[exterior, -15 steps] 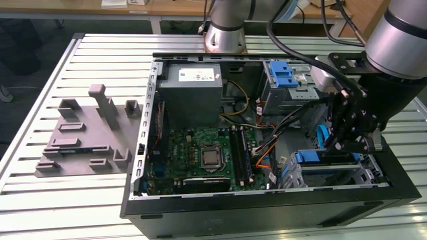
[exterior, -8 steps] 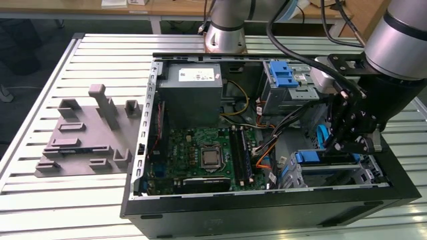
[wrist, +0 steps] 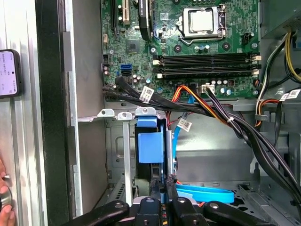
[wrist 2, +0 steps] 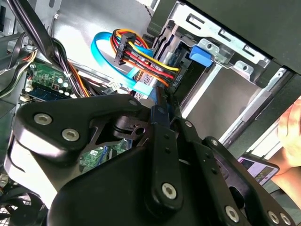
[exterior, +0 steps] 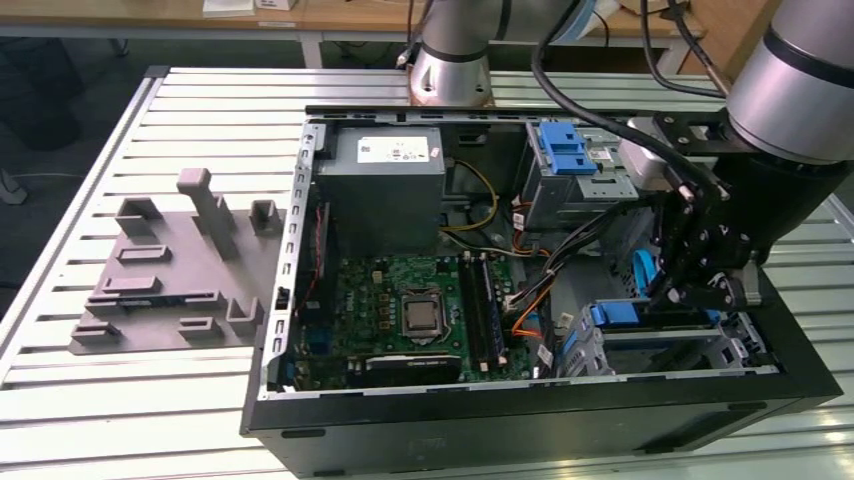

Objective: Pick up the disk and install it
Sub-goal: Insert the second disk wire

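Note:
The disk point(wrist: 149, 141) stands on edge inside the lower drive cage point(wrist: 123, 155) of the open computer case, and its blue plastic bracket end faces out. In the exterior view this blue bracket point(exterior: 617, 313) shows at the case's front corner on the exterior view's right. My gripper point(wrist: 165, 182) holds the disk by its upper edge. Its black fingers point(wrist 2: 160, 123) are nearly closed in both wrist views, with the disk's edge between them. In the exterior view the gripper point(exterior: 697, 288) reaches down into the case beside the cage.
Blue data cable point(wrist 2: 106, 52) and orange-red power wires point(wrist 2: 141, 59) run close to the fingers. The motherboard point(exterior: 407, 310), power-supply box point(exterior: 387, 165) and upper cage with blue latch point(exterior: 571, 150) are also inside the case. A grey fixture point(exterior: 174, 270) lies on the slatted table. A hand point(wrist 2: 289, 132) holds a phone point(wrist: 9, 73) beside the case.

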### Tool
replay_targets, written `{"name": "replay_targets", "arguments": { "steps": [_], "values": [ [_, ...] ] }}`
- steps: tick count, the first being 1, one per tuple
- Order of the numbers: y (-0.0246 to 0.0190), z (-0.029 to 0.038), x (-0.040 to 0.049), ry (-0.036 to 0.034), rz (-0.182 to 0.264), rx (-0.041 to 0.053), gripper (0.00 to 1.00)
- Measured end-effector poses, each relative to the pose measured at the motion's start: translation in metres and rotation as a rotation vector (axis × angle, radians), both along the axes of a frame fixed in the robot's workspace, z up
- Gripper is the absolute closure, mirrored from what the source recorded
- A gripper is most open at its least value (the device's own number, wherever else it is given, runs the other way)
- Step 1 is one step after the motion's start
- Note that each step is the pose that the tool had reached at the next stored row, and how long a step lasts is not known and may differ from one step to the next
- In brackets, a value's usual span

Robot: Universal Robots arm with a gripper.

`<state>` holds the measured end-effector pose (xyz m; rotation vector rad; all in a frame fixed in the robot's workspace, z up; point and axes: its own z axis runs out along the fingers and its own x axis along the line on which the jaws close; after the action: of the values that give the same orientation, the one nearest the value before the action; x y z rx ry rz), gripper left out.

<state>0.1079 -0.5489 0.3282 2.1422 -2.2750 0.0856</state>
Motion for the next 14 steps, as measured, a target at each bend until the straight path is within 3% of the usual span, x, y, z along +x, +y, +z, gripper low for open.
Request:
{"name": "replay_targets", "arguments": {
  "steps": [5, 14],
  "values": [
    [-0.0001, -0.0024, 0.0, 0.0001, 0.0, 0.0, 0.84],
    [0.0, -0.0002, 0.0, 0.0001, 0.0, 0.0024, 0.84]
  ]
}}
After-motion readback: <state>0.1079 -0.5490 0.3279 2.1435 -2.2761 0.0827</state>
